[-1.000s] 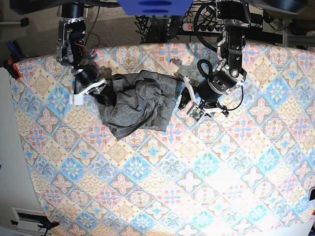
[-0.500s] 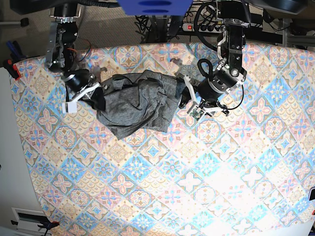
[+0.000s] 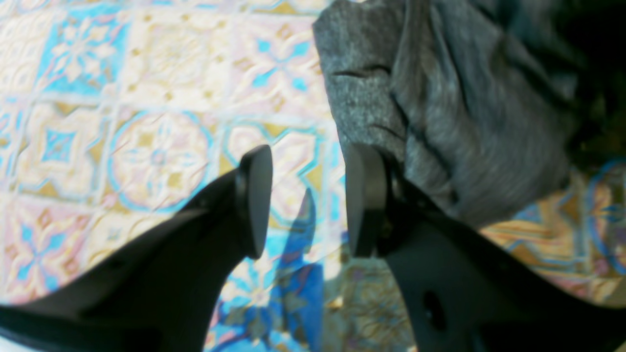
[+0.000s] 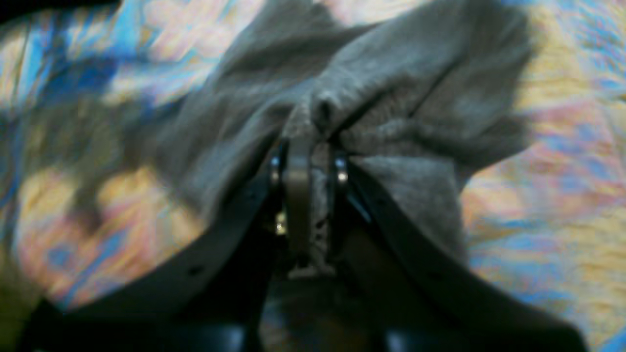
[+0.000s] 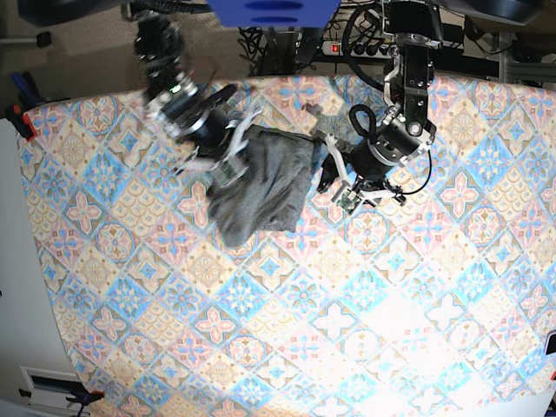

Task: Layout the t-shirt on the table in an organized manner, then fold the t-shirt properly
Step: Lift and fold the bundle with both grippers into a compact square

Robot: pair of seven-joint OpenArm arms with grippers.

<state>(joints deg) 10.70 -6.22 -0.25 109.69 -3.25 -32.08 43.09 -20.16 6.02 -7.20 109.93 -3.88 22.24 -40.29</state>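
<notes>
1. The t-shirt (image 5: 261,187) lies bunched in a crumpled heap on the far-centre part of the table (image 5: 365,330), not spread out. No sleeve, collar or hem can be told apart in the base view. Judgement: the laying-out stage is under way and folding has not begun.

2. The right gripper (image 4: 303,146) has its fingers closed tight on a pinch of grey fabric, seen in the right wrist view as a ridge of cloth gathered between them. In the base view this arm stands at the heap's far-left edge. The grip on an edge rather than the middle suggests the intent to draw that part outward and open the heap.

3. The left gripper (image 3: 305,200) has its fingers apart with nothing between them; patterned tablecloth shows through the gap. One finger (image 3: 364,200) stands just at the shirt's edge; whether it touches the cloth cannot be told.

4. Judgement: the left gripper is placed beside the opposite edge so that it can take a second hold and let the two arms stretch the garment flat.

5. Risk: a pinch taken through several layers would drag the heap rather than spread it.
</notes>
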